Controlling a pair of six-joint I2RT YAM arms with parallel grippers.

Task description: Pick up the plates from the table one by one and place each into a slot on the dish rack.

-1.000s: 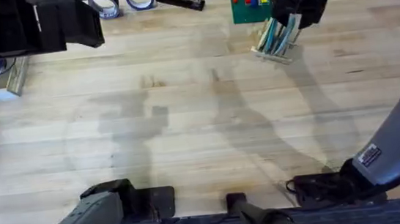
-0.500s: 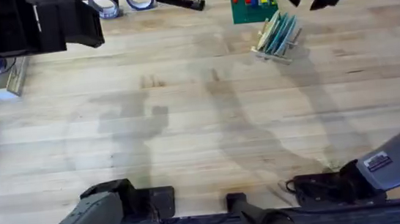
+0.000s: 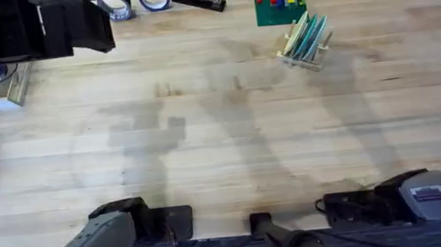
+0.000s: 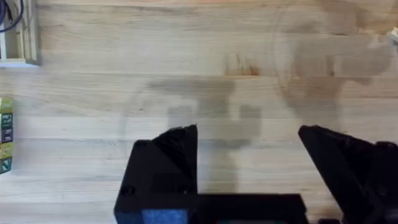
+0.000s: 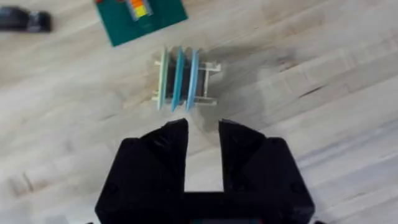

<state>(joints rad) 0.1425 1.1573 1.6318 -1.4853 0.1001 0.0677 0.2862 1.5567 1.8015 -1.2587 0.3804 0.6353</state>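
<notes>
The plates (image 5: 179,78) stand on edge in the dish rack (image 3: 305,41) at 1 o'clock on the table (image 3: 222,139). They appear light, stiff and slick; grip the rim. The left gripper (image 4: 249,163) is spread and empty; the right gripper (image 5: 203,138) is slightly parted and empty.

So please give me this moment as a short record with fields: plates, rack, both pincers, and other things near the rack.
plates: standing on edge in the dish rack, three discs visible, one pale, two blue-teal
dish rack place: far right part of the table, beside the green baseplate
right pincer: open, empty, above the rack
left pincer: open, empty, over bare table
plates left on table: none visible
</notes>
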